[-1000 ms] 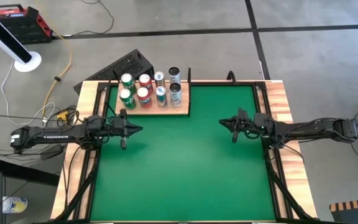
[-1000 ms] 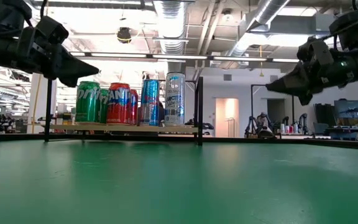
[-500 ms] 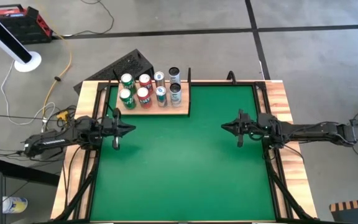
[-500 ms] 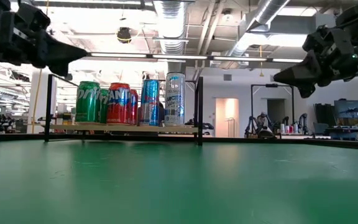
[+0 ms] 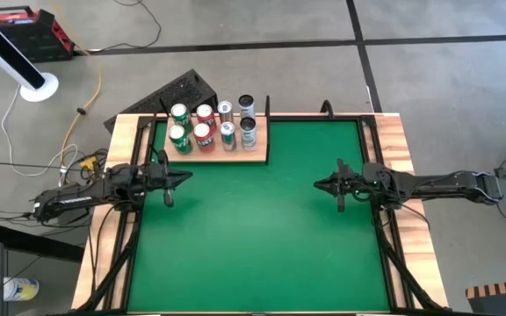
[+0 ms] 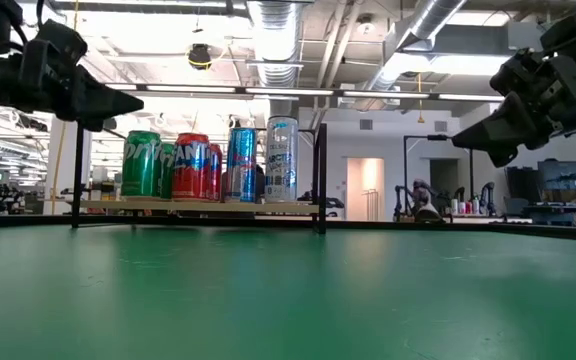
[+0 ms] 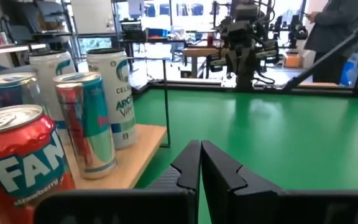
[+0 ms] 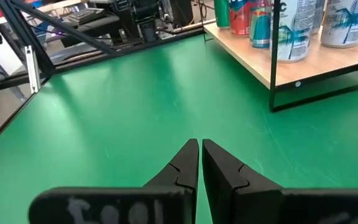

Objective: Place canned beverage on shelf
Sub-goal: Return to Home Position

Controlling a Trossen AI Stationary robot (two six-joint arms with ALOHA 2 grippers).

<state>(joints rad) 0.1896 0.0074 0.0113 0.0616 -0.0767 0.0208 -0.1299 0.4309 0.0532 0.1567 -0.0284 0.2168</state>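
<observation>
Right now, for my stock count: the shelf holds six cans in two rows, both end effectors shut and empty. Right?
No: the high view shows eight cans on the shelf, in two rows. The left end effector and right end effector are shut and empty.

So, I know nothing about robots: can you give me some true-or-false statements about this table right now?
Eight upright drink cans stand on the pale wooden shelf. True.
The left arm's dark pincer holds a green can. False: it is shut and empty.
The two green cans stand at the shelf's end on the left arm's side. True.
A can lies tipped over on the green table. False: none is on the table top itself.
The right arm's dark pincer gapes wide open. False: its fingers are shut together, holding nothing.
</observation>
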